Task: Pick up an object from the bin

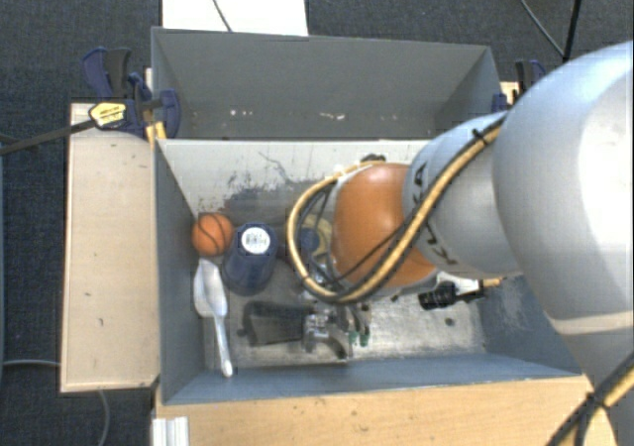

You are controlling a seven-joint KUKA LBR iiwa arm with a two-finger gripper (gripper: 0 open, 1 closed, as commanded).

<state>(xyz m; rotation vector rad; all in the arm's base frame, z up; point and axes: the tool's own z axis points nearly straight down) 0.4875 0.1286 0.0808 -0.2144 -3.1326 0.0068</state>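
We list what lies in the grey bin [317, 87], from its left wall to its right.

1. White plastic spoon [212, 303]: along the left wall, running toward the front-left corner, bowl toward the back.
2. Small orange ball [213, 234], lined like a basketball: by the left wall, just behind the spoon's bowl.
3. Dark blue cup [250, 258] with a round white label on top: just beside the ball and the spoon.
4. Black flat piece [272, 323], kind unclear: near the front wall, left of its middle.
5. Claw [332, 333]: low at the right end of the black flat piece. We cannot tell whether it is spread or pressed together.
6. Orange cover [376, 221] with looped cables [297, 226]: part of the arm, above the claw.
7. Short black stick [451, 292] with a white part: on the bin floor toward the right wall.
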